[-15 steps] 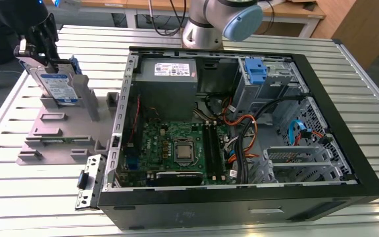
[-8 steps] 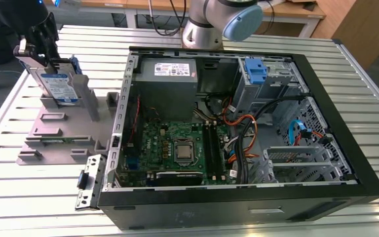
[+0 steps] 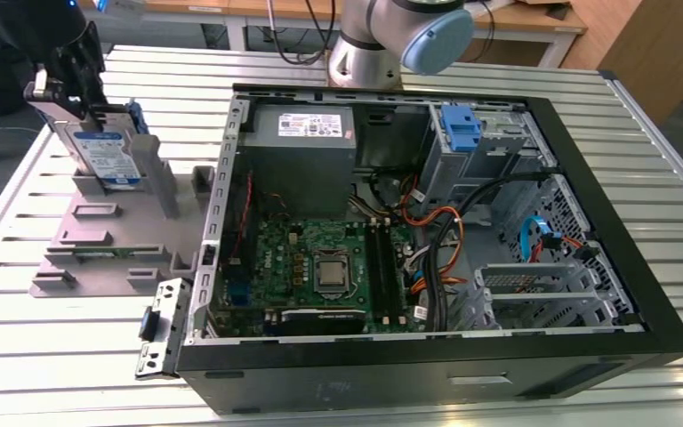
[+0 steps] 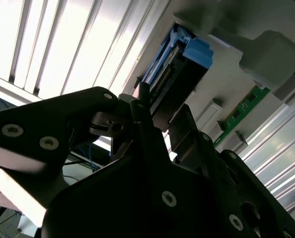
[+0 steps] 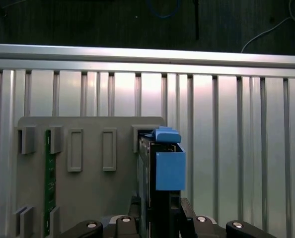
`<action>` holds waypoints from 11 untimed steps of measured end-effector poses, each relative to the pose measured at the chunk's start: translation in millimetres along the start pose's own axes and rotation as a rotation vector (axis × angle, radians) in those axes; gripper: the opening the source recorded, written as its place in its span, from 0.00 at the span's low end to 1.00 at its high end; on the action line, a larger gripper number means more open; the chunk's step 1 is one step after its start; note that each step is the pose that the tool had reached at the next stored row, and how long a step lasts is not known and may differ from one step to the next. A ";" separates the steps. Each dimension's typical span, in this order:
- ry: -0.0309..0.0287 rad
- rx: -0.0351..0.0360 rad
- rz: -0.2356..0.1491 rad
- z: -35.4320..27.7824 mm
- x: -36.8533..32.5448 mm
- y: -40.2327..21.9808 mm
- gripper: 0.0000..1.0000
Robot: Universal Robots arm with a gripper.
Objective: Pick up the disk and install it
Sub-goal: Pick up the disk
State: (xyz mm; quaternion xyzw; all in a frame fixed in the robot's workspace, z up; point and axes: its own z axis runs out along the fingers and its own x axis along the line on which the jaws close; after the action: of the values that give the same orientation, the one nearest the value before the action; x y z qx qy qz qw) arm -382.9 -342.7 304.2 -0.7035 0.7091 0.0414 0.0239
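The pincer (image 5: 160, 210) has the disk (image 3: 107, 153) by its top edge. In the first wrist view the two black jaws sit close on the disk's two flat sides, one on each side, so I think it is closed on the disk and has hold of it. The disk stands up straight in a slot of the grey holder (image 3: 92, 240). The holder lies on the tabletop (image 3: 81, 356), beside the open computer case (image 3: 437, 374), on the exterior view's left. I cannot tell if the disk's bottom edge has come out of the slot yet.

The step in hand looks like the pick-up. To do it well, the jaws should press the same on both sides. The disk should stay straight up and not tip, so its blue frame does not catch on the slot walls. A firm hold matters too, because the metal sides look smooth and could slip.

The disk has a white label with a blue strip. The big grey box (image 3: 306, 156) inside the case has a white sticker. I cannot read the words on either one. A bare blue bracket (image 3: 465, 129) stands in the case near the far corner.
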 end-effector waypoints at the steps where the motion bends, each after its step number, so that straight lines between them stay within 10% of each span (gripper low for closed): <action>1: 0.0000 0.0003 0.000 0.2 0.0 1.4 0.42; 11: -0.0032 0.0007 0.000 1.8 0.2 3.1 0.42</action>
State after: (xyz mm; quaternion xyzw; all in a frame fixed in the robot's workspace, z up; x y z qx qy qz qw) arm -386.0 -342.6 302.5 -0.7035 0.7090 0.0423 0.0253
